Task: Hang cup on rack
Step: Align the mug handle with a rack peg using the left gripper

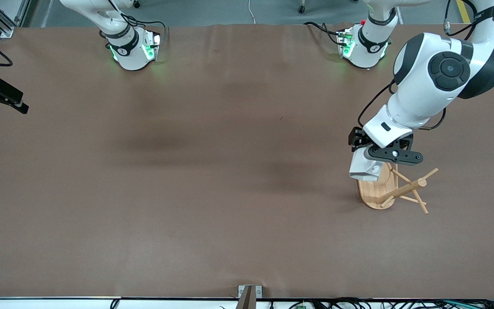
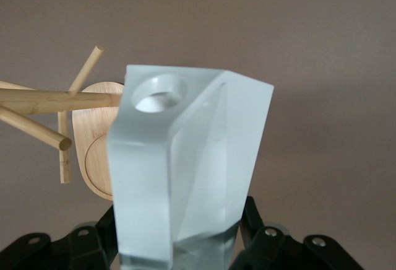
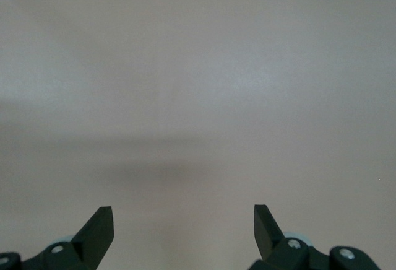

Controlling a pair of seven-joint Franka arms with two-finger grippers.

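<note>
- Your right gripper [image 3: 183, 223] waits at the right arm's end of the table [image 1: 212, 180], well apart from the rack [image 1: 390, 191]; its fingers [image 3: 99, 228] stand spread wide with only bare brown tabletop under them.
- Your left gripper [image 1: 369, 156] is up over the rack's oval base [image 1: 373, 193], on the side toward the right arm, with its fingers pinched on the cup [image 1: 363, 166].
- You have the white faceted cup [image 2: 185, 165] in the air just beside the rack's post, its blocky handle with the round hole turned toward the pegs.
- In the left wrist view, the rack's post reaches the cup's handle edge near the hole; you cannot tell whether they touch.
- The rack stands upright near the left arm's end of the table.
</note>
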